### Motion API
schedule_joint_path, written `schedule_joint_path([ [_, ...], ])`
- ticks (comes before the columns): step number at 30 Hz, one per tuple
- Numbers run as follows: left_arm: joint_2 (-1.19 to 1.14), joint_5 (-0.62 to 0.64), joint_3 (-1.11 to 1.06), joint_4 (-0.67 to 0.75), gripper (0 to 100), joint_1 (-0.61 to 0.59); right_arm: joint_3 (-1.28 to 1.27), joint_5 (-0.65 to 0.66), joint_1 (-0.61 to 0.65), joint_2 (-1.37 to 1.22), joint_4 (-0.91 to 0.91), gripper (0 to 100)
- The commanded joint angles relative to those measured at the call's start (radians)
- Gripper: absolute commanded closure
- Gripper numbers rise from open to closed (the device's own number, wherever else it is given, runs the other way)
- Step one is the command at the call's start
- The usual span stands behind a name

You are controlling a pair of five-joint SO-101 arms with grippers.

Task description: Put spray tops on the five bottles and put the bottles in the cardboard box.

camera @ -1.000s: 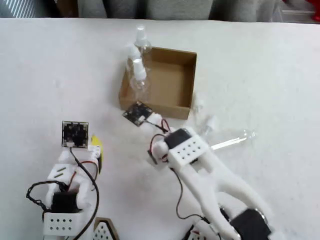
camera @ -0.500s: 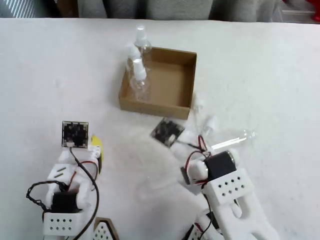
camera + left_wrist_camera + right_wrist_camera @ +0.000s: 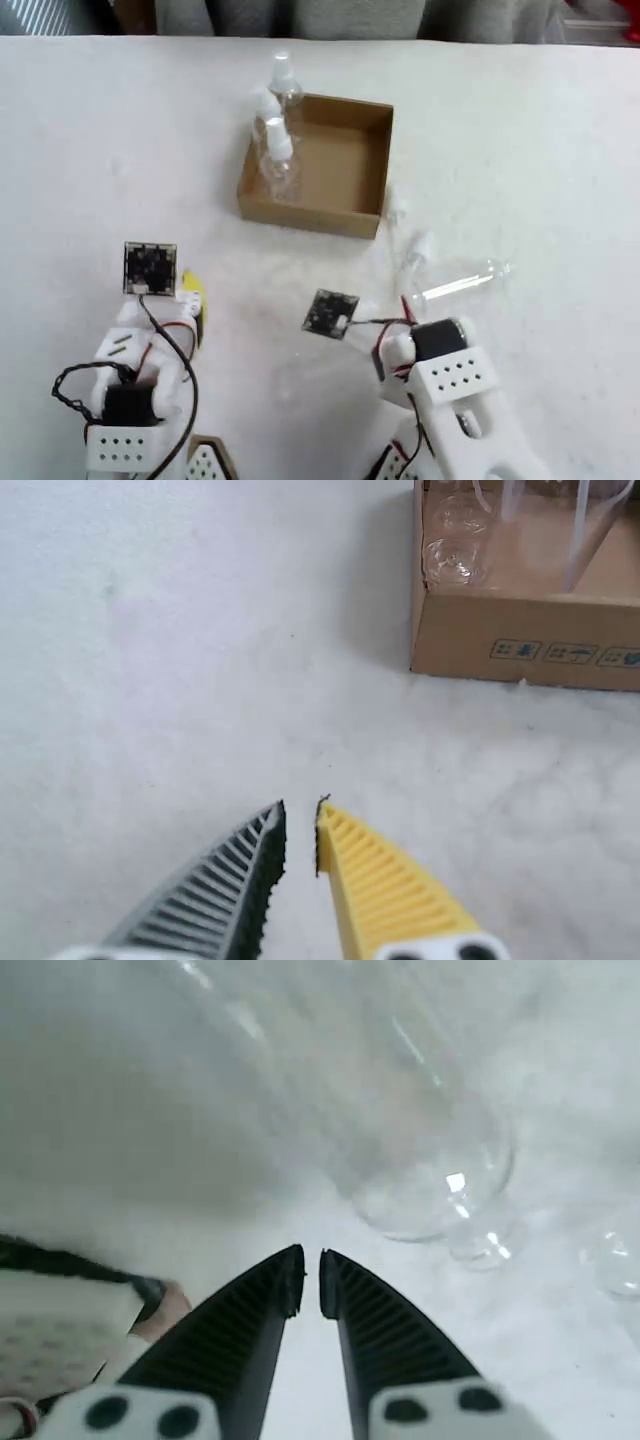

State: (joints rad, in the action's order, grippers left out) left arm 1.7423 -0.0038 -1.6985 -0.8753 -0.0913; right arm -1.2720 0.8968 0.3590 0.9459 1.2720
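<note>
Cardboard box point(image 3: 520, 640), square and open-topped, holds clear round-bottomed bottles point(image 3: 455, 560).

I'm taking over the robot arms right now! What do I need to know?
The left gripper is shut and empty, over the table, with the cardboard box ahead of it.
The right gripper is shut and empty, facing a clear bottle that lies on the table in front of the box, between the arms.
Done: three capped bottles stand at the box's left side, at least two of them inside.
Left: the bottle lying right of the box looks uncapped, and loose spray tops lie near it. I cannot clearly make out a top on the bottle between the arms.
</note>
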Motion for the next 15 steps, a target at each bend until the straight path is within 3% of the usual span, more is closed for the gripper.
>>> schedule_joint_path([
  [1,0.007,-0.012,0.002,-0.003,92,-0.005,-0.023,-0.190,-0.010,0.007,-0.157,98.2],
  [6,0.007,-0.012,0.002,-0.003,92,-0.005,-0.032,-0.336,-0.010,0.007,-0.251,98.2],
  [15,0.007,-0.012,0.002,-0.005,92,-0.007,-0.034,-0.382,-0.094,0.005,-0.294,98.3],
])
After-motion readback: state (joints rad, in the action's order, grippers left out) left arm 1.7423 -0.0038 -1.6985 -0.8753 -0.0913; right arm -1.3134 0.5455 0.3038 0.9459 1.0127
